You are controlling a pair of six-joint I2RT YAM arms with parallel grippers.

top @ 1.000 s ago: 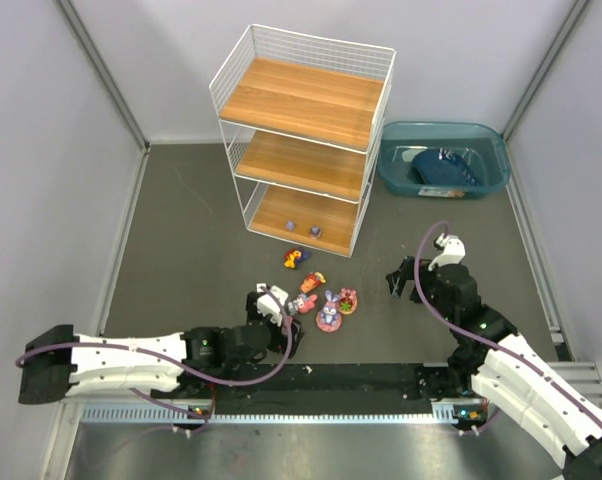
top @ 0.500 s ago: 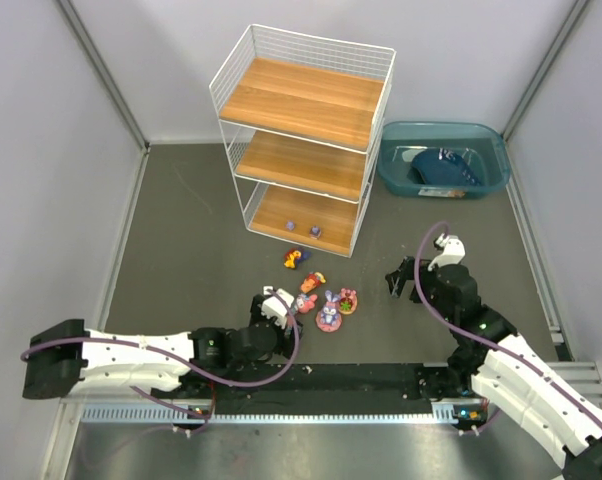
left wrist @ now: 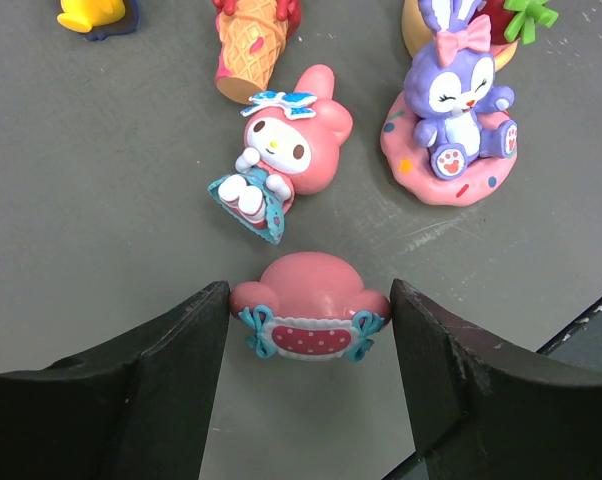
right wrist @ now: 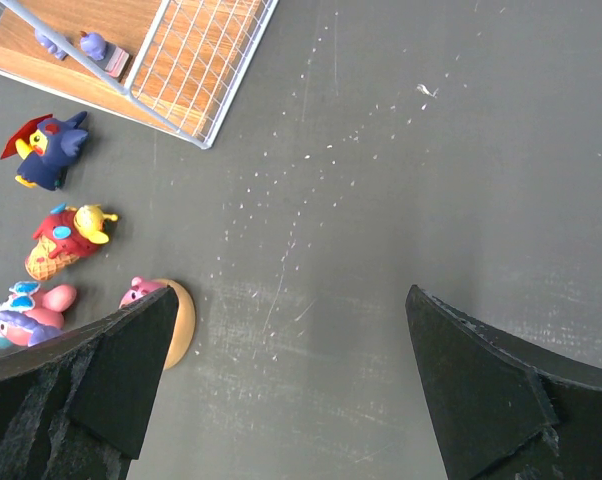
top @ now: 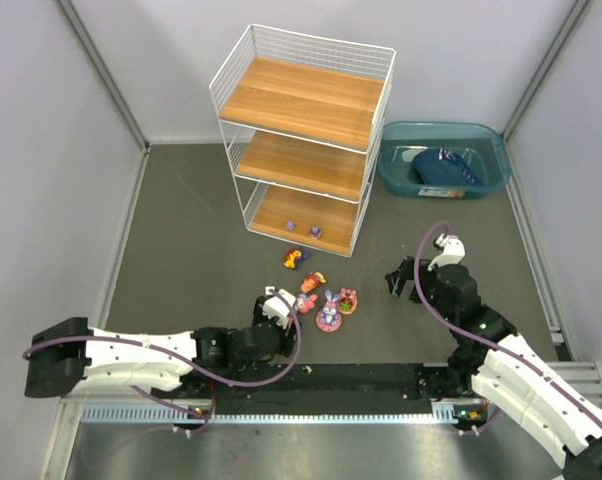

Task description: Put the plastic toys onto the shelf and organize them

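1. Since a second ago the left hand has partly closed its jaws. The left hand (left wrist: 309, 290) is at the near end of the toy cluster. The right arm has not moved.
2. The left hand's jaws stand on either side of a pink toy (left wrist: 311, 325) that lies on the bench. No gap shows on either side. I cannot tell whether they squeeze it or only touch it.
3. Just beyond that toy a pink bunny (left wrist: 286, 140) with a blue bow lies on the bench. To its right a purple bunny (left wrist: 451, 110) sits on a pink ring.
4. A cone toy (left wrist: 251, 50) and a yellow toy (left wrist: 96, 12) lie further on, cut off by the top edge of the left wrist view.
5. The right hand (right wrist: 291, 292) has its jaws spread wide with only bare bench between them, well to the right of the toys.
6. The shelf (top: 301, 140) stands at the back of the bench, behind the cluster. Two small purple toys (top: 315, 231) sit on its bottom tier near the front.
7. A bird toy (right wrist: 46, 150), dark blue with a red cap, lies on the bench just in front of the shelf.
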